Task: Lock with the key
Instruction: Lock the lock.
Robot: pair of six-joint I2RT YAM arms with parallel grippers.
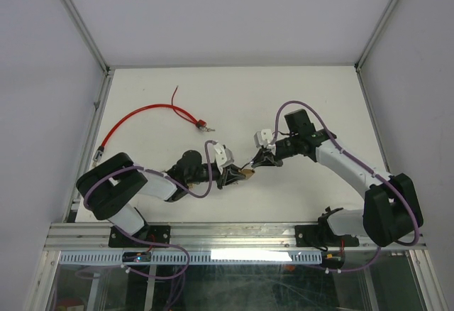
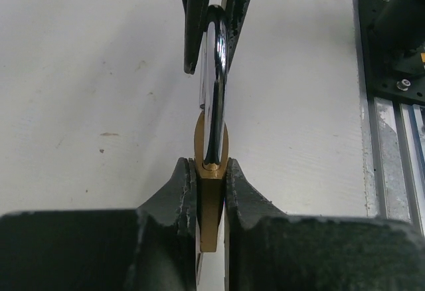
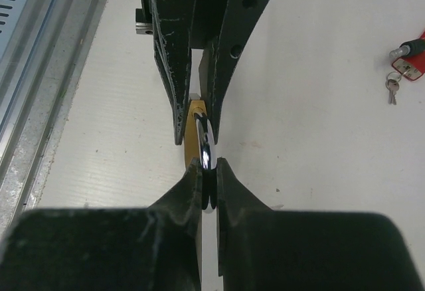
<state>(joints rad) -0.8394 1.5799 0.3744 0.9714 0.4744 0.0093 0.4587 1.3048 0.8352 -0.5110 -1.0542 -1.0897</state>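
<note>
The brass padlock (image 1: 247,172) hangs above the table (image 1: 298,98) near its centre, held between both arms. The left gripper (image 2: 211,171) pinches its brass body; the right gripper (image 3: 208,171) pinches the chrome shackle (image 3: 206,146). Its long axis runs from one gripper to the other, shackle toward the right arm. Its broad faces are hidden by the fingers, so any marking is unreadable. Small keys (image 3: 392,88) lie beside a red cable (image 1: 142,116).

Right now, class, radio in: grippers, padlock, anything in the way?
Left gripper shut on padlock body. Right gripper shut on shackle. Keys lie by red cable, unheld.
</note>
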